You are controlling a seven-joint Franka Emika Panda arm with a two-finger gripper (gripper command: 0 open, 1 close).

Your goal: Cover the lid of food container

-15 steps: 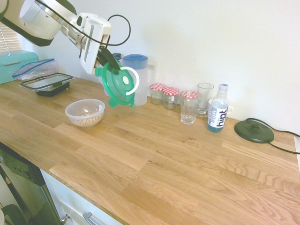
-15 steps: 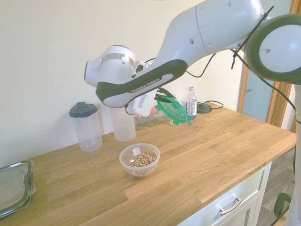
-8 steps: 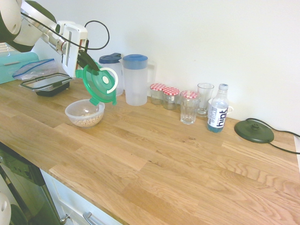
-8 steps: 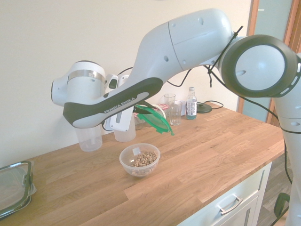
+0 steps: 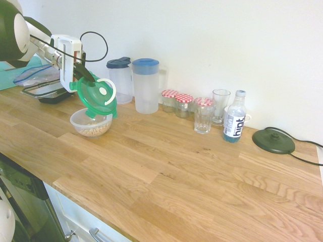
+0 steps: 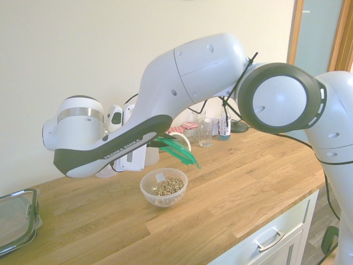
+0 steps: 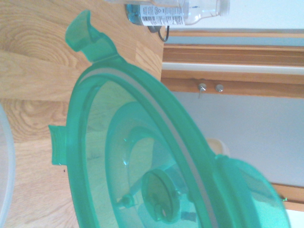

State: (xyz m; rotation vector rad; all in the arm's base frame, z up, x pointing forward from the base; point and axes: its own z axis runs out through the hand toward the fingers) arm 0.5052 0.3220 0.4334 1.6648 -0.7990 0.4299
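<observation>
— Gripper (image 5: 78,70)? Clamped on the edge of the green lid (image 5: 96,97).
— Lid's place? Tilted, hanging just above the food container (image 5: 91,122), over its far rim, apart from it.
— Container? Resting on the wooden surface (image 5: 166,166), cereal bits inside.
— Further out? Two clear jugs (image 5: 146,84) by the wall, jars and a water bottle (image 5: 234,117) beyond.

Wide bare worktop (image 5: 166,166) in front of & right of bowl (image 5: 91,122). Jugs (image 5: 145,85) close behind it, black-rimmed box (image 5: 46,91) to its left; lid (image 5: 94,96) hangs tilted above.
</observation>
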